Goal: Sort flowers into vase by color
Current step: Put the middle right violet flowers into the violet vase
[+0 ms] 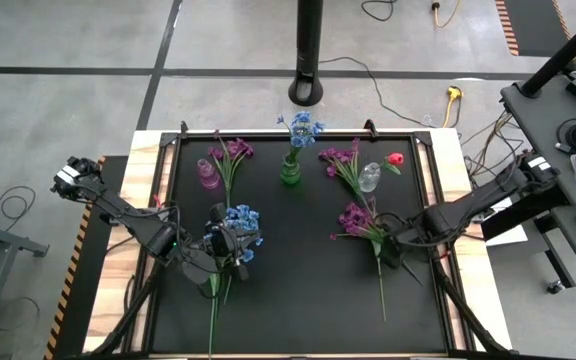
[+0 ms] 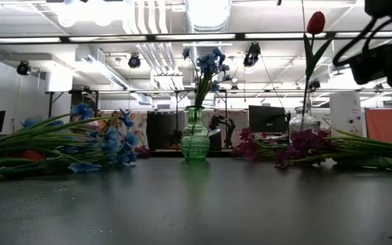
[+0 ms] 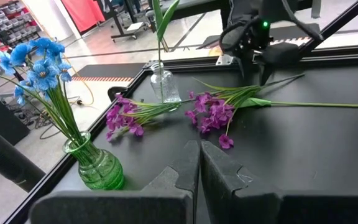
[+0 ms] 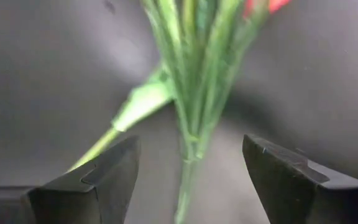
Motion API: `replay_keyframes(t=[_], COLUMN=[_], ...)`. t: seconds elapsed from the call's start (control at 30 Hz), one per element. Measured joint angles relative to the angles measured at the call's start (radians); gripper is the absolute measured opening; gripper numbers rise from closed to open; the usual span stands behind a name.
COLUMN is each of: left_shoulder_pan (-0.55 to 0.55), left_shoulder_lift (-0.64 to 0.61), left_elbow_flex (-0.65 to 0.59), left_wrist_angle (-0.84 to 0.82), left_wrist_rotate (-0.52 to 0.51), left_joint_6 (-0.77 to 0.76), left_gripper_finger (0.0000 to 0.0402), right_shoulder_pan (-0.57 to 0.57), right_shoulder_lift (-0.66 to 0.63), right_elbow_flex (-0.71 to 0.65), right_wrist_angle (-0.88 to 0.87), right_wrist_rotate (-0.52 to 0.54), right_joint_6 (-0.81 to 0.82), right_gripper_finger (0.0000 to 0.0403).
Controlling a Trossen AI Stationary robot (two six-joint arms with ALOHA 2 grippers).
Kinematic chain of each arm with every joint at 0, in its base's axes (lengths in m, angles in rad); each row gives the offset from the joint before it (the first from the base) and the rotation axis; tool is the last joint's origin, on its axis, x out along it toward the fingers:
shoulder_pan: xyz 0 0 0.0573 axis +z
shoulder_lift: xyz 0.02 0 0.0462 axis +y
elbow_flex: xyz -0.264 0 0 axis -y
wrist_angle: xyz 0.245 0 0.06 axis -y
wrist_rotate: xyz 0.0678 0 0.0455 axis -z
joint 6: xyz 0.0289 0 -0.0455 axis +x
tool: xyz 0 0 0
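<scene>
Now right claw (image 4: 188, 171) open astride purple spray (image 1: 358, 218) stem on desk (image 1: 298, 290); left claw (image 3: 197, 180) shut. Risk: thin stem slips, off-centre pinch.

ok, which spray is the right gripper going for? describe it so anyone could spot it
On the black mat, look at the right half, nearer the front than the clear vase. The purple spray lies flat there, its green stem running toward the right edge, with the open right gripper over its stem. The other purple spray lies farther back, beside the vase.
</scene>
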Motion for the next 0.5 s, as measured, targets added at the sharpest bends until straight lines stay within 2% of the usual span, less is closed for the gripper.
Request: replay_keyframes(t=[0.17, 0.3, 0.4, 0.5], left_shoulder_pan=[0.0, 0.0, 0.0, 0.0], left_shoulder_lift=[0.0, 0.0, 0.0, 0.0], left_elbow_flex=[0.0, 0.0, 0.0, 0.0], left_wrist_angle=[0.001, 0.002, 0.002, 0.002], left_wrist_rotate=[0.0, 0.0, 0.001, 0.001], left_joint_6=[-0.001, -0.021, -0.025, -0.055], left_gripper_finger=[0.0, 0.0, 0.0, 0.0], right_shoulder_pan=[0.012, 0.014, 0.017, 0.023], right_shoulder_lift=[0.084, 0.168, 0.225, 0.253], right_elbow_flex=[-0.006, -0.009, -0.007, -0.001], right_wrist_angle=[0.015, 0.078, 0.069, 0.077], right_wrist_rotate=[0.028, 0.019, 0.011, 0.009], right_joint_6=[-0.01, -0.058, -0.063, -0.062], right_gripper_finger=[0.0264, 0.0241, 0.0209, 0.0157])
